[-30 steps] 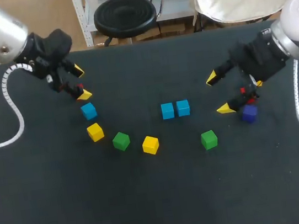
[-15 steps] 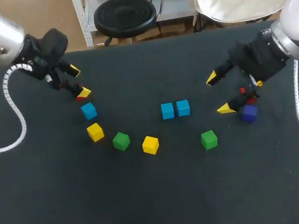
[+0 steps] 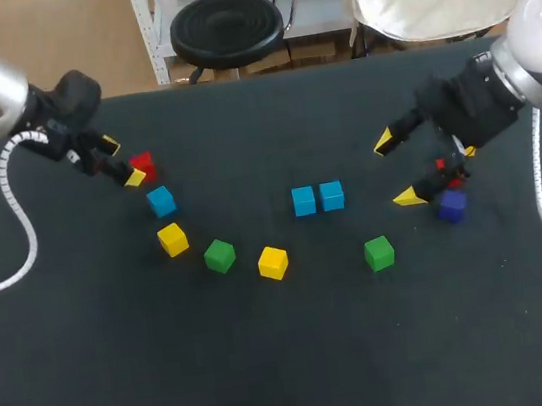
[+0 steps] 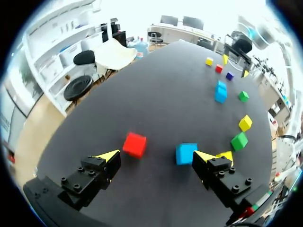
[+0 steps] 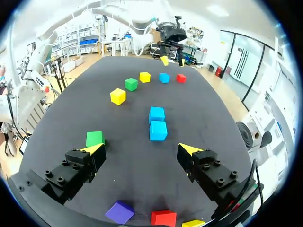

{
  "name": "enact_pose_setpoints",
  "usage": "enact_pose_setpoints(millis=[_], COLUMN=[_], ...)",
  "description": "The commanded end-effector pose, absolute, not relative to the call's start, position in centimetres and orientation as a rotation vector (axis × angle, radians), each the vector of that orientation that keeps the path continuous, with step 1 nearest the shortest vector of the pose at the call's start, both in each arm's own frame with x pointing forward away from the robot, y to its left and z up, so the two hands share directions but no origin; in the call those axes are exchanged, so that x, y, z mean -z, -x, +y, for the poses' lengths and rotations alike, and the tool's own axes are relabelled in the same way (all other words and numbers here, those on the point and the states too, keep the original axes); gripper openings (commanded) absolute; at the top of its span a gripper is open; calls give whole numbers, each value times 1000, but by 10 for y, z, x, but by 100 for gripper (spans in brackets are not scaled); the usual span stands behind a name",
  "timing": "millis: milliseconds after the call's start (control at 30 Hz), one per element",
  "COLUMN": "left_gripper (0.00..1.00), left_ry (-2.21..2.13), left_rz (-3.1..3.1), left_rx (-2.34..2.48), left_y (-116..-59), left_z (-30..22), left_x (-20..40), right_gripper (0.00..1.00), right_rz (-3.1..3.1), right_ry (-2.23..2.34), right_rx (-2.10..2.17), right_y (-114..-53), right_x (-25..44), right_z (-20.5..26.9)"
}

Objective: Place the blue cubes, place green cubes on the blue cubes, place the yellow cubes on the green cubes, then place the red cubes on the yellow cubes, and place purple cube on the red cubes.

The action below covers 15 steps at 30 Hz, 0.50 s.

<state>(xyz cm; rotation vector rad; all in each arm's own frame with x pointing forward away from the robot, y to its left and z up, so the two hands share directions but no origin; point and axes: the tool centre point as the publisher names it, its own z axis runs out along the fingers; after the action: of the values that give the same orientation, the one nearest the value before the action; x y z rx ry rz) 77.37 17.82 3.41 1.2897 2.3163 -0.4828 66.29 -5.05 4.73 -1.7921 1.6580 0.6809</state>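
Two blue cubes [image 3: 317, 198] stand side by side at the table's middle; in the right wrist view these blue cubes [image 5: 157, 123] lie just ahead of my open right gripper [image 5: 142, 149]. My right gripper [image 3: 397, 169] hovers right of them, empty. A purple cube [image 3: 451, 205], a red cube [image 5: 164, 218] and a yellow cube [image 5: 191, 222] lie under it. My left gripper [image 3: 121, 160] is open at the far left. Next to its tips sits a red cube [image 3: 143, 165], with a third blue cube [image 3: 161, 200] nearby. In the left wrist view, red cube [image 4: 135, 144] and blue cube [image 4: 186, 153] lie just ahead of the open left gripper [image 4: 158, 156].
An arc of loose cubes runs across the front: yellow cube [image 3: 173, 239], green cube [image 3: 220, 256], yellow cube [image 3: 272, 262], and a green cube [image 3: 379, 252] further right. The black table [image 3: 293, 361] has bare room toward its near edge.
My left gripper has drawn back to the left, open, uncovering the red cube that now sits beside its tips. The right arm has not moved.
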Motion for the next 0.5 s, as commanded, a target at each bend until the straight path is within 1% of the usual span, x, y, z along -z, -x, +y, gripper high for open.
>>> enact_pose_setpoints(millis=[33, 233, 500], left_gripper=[100, 100, 100], left_ry=[-1255, -1221, -1261], left_rz=[2317, 2308, 2191], left_rx=[487, 519, 540], left_y=[-758, -758, -767], left_z=[194, 197, 184], left_x=[-16, 7, 4], right_gripper=[100, 100, 100], right_rz=[1656, 1656, 1656], right_ry=[1791, 1791, 1791], right_rx=[-682, -682, -682], right_y=[-663, -663, -663], right_x=[-47, -47, -47], right_z=[-51, -51, -51])
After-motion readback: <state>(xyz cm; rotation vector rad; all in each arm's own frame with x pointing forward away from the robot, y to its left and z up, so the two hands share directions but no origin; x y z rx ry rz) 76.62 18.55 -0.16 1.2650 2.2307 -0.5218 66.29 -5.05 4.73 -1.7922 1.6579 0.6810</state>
